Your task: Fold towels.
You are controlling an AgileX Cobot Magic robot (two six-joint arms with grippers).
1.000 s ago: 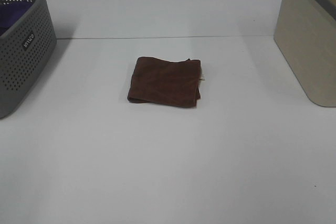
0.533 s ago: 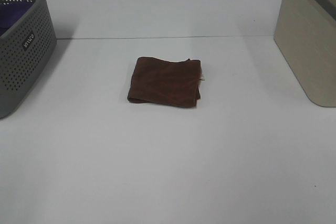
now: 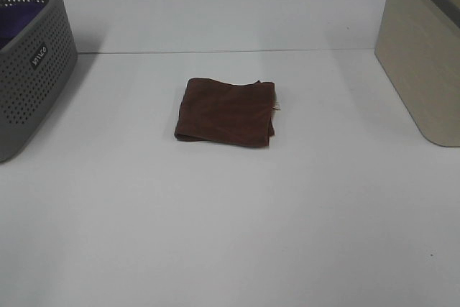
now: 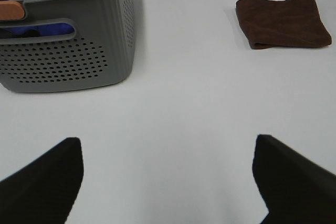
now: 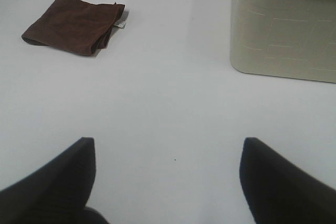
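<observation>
A dark reddish-brown towel lies folded into a small square in the middle of the white table, with a small white tag at its right edge. It also shows in the left wrist view and in the right wrist view. Neither gripper appears in the exterior high view. My left gripper is open and empty, far from the towel. My right gripper is open and empty, also far from it.
A grey perforated basket holding purple cloth stands at the back left; it also shows in the left wrist view. A beige bin stands at the back right and shows in the right wrist view.
</observation>
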